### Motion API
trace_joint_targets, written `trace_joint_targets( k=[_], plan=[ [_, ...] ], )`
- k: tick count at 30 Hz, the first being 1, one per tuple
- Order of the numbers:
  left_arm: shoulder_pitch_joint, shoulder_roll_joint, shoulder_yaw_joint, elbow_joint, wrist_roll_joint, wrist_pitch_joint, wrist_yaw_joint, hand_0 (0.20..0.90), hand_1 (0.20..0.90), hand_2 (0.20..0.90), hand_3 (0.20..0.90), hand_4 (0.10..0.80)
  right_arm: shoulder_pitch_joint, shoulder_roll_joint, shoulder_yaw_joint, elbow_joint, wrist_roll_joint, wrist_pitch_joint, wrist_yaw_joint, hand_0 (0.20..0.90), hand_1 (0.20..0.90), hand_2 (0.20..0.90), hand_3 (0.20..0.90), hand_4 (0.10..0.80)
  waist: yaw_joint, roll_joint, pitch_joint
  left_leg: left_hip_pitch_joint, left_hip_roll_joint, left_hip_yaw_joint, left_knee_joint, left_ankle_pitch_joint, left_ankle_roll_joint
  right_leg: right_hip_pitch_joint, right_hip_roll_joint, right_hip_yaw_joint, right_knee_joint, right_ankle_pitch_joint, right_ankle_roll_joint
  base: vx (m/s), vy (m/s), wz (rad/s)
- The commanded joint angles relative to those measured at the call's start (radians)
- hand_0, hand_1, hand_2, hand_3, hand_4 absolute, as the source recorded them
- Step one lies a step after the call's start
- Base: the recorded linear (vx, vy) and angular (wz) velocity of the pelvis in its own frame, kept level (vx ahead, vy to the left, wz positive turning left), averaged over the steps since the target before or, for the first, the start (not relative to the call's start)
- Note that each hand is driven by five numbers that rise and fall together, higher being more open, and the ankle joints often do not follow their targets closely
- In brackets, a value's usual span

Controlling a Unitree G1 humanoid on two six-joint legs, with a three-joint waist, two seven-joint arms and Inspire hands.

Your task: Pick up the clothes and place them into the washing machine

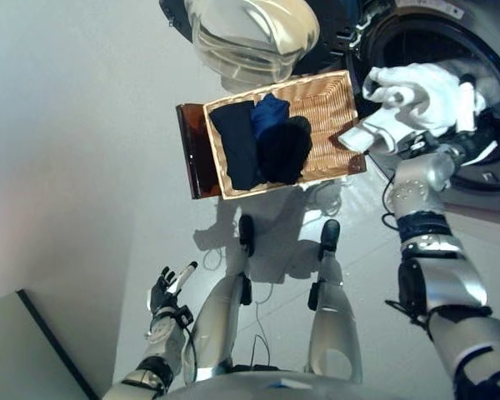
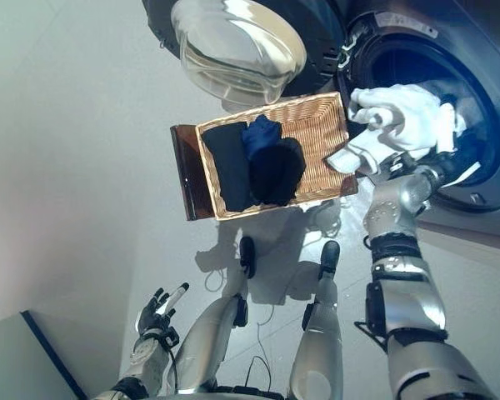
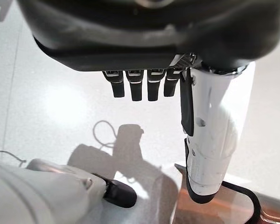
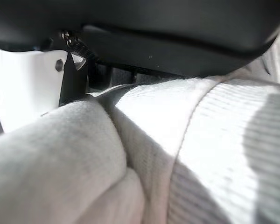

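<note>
Right hand [image 1: 464,100] grips white cloth [image 1: 417,98] at washer drum mouth [image 1: 483,58], fingers mostly buried in fabric; dark clothes [image 1: 262,142] in basket [image 1: 329,96] beside it. Left hand [image 1: 165,292] hangs low, fingers relaxed, holding nothing

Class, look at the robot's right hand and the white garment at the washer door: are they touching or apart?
Touching. In the right wrist view the white garment presses right against the right hand; the left eye view shows it bunched on that hand at the washing machine opening.
</note>
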Motion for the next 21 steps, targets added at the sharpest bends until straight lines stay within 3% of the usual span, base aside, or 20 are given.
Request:
trace_joint_targets(
  k=[1, 21],
  plan=[
    [0.033, 0.067, -0.028, -0.001, -0.055, -0.049, 0.000, 0.900, 0.900, 0.900, 0.900, 0.800, -0.168, -0.184, 0.048, -0.001, -0.002, -0.079, 0.063, 0.200, 0.200, 0.200, 0.200, 0.300, 0.007, 0.010, -0.052, 0.007, 0.011, 0.004, -0.008, -0.048, -0.092, -0.016, -0.009, 0.054, 0.123, -0.131, 0.003, -0.020, -0.016, -0.06],
    [0.054, 0.078, -0.102, -0.189, -0.121, -0.083, -0.044, 0.900, 0.900, 0.900, 0.900, 0.800, -0.562, -0.418, 0.228, 0.259, 0.146, -0.020, 0.111, 0.200, 0.200, 0.200, 0.200, 0.300, 0.075, 0.090, -0.018, -0.128, -0.004, 0.023, 0.000, -0.023, -0.083, -0.303, -0.006, 0.120, 0.335, -0.206, -0.003, -0.012, -0.003, -0.04]
  ],
)
